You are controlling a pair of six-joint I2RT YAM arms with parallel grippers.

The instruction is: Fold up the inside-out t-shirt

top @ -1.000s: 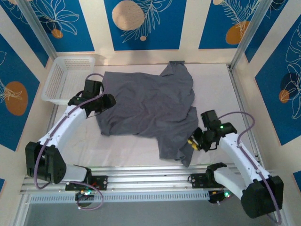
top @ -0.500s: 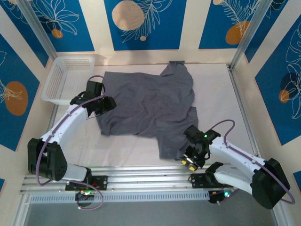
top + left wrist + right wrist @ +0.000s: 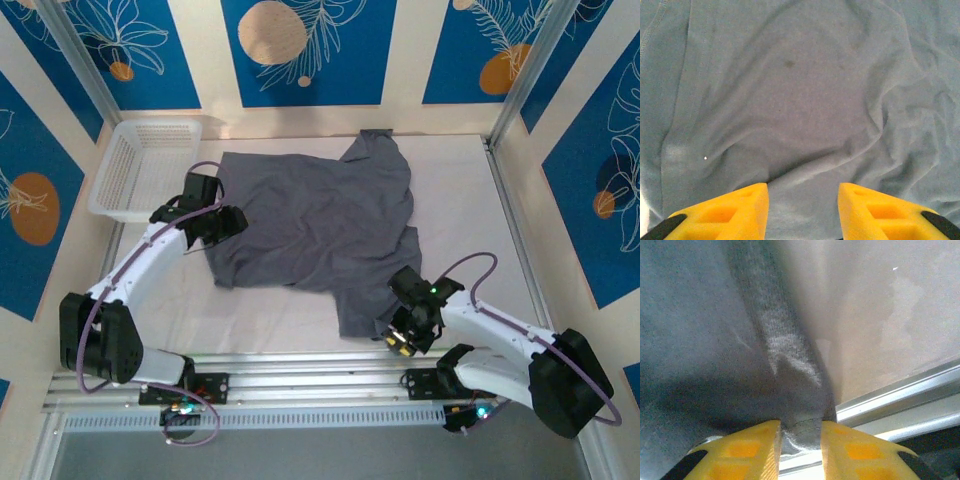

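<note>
- The inside-out t-shirt [image 3: 320,215] lies spread out and wrinkly over the middle of the tabletop [image 3: 460,200], from the far edge almost to the near edge
- It looks soft, light and floppy (it will likely sag when lifted), so edges and corners are best to grab
- The right gripper [image 3: 800,427] is partly open around the shirt's near corner
- The left gripper [image 3: 802,192] has its fingers spread apart over the shirt's left side
- The tabletop is white and smooth; a white basket [image 3: 140,165] sits at the far left corner, with blue walls around
</note>
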